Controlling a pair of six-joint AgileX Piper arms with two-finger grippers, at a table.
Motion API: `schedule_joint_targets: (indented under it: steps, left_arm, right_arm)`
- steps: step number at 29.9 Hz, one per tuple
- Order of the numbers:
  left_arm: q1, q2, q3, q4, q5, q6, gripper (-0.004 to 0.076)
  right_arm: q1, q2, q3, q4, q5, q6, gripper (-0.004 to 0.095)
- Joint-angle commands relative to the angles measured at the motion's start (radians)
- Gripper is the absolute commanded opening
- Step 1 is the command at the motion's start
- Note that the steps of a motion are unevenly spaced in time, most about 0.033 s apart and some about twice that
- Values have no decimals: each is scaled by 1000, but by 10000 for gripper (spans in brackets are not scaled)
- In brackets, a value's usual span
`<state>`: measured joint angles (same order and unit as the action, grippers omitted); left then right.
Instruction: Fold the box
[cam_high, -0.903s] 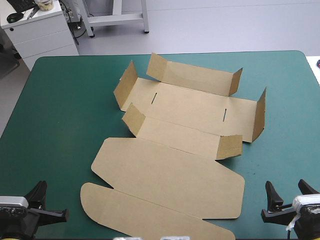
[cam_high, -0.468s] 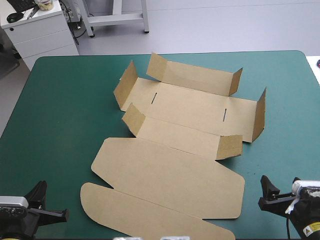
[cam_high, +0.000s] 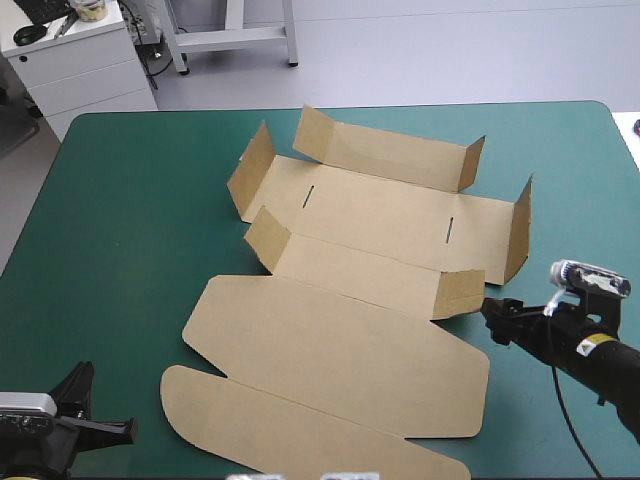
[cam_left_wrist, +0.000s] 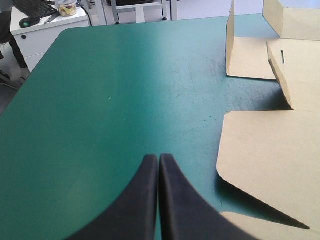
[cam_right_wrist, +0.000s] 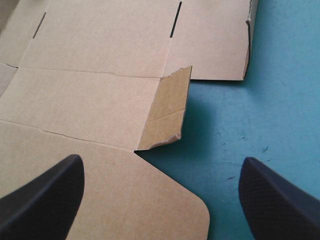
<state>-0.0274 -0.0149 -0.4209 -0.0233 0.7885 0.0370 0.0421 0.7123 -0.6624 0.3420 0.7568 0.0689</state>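
The brown box (cam_high: 370, 250) lies as a cut sheet in the middle of the teal-green table, its end and side flaps partly raised and the lid panel (cam_high: 330, 360) flat toward the near edge. My right gripper (cam_high: 492, 322) is open, just right of the small raised flap (cam_high: 458, 292) at the sheet's right side. In the right wrist view that flap (cam_right_wrist: 167, 107) stands ahead of the right gripper (cam_right_wrist: 161, 161), and the lid's rounded corner (cam_right_wrist: 190, 210) lies between its fingers. My left gripper (cam_high: 128, 430) sits at the near left corner, shut (cam_left_wrist: 159, 159), with the sheet's left edge (cam_left_wrist: 270, 155) beside it.
Bare teal-green cover (cam_high: 120, 220) stretches left of the box, and a narrower strip (cam_high: 580, 200) lies to its right. A white drawer cabinet (cam_high: 75, 55) stands on the floor beyond the far left corner.
My right gripper has moved from the near right corner forward and left, up to the box's small right flap. The left gripper and the box have not moved.
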Motion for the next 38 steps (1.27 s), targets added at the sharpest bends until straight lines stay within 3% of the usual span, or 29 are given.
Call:
schedule_joint_targets:
  steps: [1,13,23,28,34,38]
  left_arm:
    - [-7,23,-24,-4,-76,-1,-10]
    - [-7,23,-24,-4,-76,-1,-10]
    - [-7,23,-24,-4,-76,-1,-10]
    - [-7,23,-24,-4,-76,-1,-10]
    - [-7,23,-24,-4,-76,-1,-10]
    - [-7,23,-24,-4,-76,-1,-10]
  right_arm:
    - [6,121,-48,46,-70,-13,780]
    - [6,434,-50,161,-149,-99,776]
    - [6,629,-153,347,-147,-259,745]
    - [6,702,-200,362,-94,-288,517]
    - [6,720,-207,367,-86,-312,-17]
    - [6,720,-207,366,-59,-346,-6]
